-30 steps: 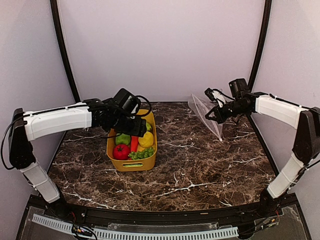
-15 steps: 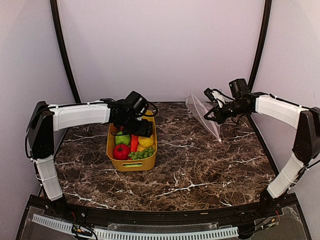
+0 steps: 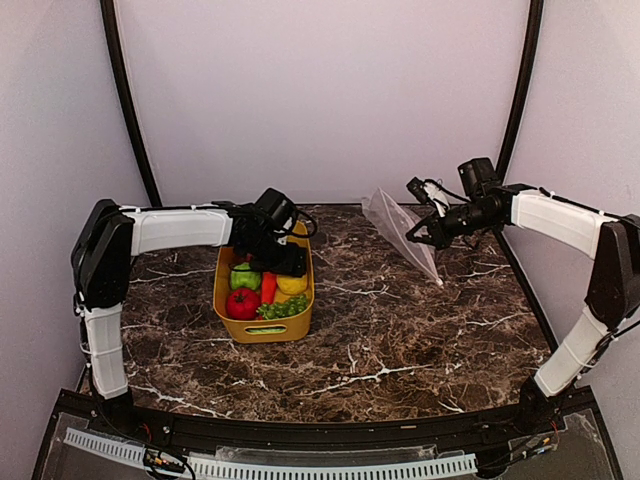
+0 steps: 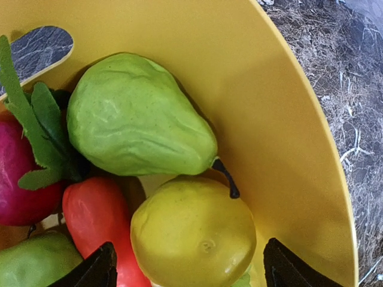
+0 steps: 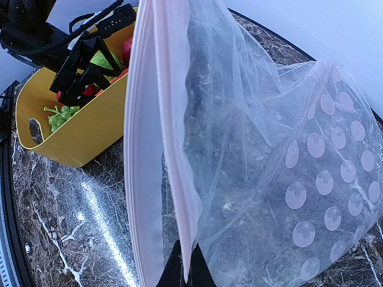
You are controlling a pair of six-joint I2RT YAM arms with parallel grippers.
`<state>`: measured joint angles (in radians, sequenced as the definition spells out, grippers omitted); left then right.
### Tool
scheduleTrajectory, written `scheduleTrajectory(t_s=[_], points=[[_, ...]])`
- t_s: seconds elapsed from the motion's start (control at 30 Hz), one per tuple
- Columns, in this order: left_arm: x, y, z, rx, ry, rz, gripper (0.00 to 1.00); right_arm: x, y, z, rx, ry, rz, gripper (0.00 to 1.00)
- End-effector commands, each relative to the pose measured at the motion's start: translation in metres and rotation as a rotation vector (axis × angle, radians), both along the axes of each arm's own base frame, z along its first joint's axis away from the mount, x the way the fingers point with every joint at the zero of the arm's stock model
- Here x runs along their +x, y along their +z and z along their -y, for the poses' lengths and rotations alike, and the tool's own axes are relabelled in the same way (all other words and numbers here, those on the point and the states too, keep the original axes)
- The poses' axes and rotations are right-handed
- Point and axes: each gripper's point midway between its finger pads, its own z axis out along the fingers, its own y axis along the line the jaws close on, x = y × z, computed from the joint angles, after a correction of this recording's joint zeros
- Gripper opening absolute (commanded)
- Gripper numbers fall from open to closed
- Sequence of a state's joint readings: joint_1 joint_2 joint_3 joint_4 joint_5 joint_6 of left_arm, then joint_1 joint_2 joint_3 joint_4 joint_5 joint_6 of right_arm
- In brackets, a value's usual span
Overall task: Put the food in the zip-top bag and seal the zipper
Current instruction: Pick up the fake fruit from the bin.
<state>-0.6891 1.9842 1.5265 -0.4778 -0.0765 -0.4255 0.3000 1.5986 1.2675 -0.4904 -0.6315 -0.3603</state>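
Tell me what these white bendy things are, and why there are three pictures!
They are robot arms, a left arm and a right arm, bolted to a marble table. Each ends in a two-finger pincer. The wide picture comes from a camera above. The two close-ups come from little cameras on the wrists. On the table sits a yellow tub of toy food: a green pear, a lemon, a red tomato and grapes. The left pincer hovers open over the lemon. The right pincer pinches a clear dotted bag by its edge, holding it up.
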Motion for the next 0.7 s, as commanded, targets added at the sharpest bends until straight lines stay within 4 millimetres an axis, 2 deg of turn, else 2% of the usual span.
scheduleTrajectory(t_s=[0.0, 0.37, 0.57, 0.67], points=[[0.009, 0.003, 0.009, -0.038, -0.019, -0.002, 0.83, -0.008, 0.011, -0.001, 0.018, 0.021, 0.012, 0.0], [0.013, -0.016, 0.016, -0.038, -0.021, -0.037, 0.79, -0.01, 0.012, 0.0, 0.018, 0.022, 0.014, 0.0], [0.013, -0.013, 0.015, -0.026, -0.02, -0.037, 0.68, -0.01, 0.013, 0.0, 0.016, 0.02, 0.016, 0.0], [0.014, -0.004, 0.016, -0.022, -0.03, -0.035, 0.63, -0.004, 0.014, 0.005, -0.015, -0.01, 0.028, 0.0]])
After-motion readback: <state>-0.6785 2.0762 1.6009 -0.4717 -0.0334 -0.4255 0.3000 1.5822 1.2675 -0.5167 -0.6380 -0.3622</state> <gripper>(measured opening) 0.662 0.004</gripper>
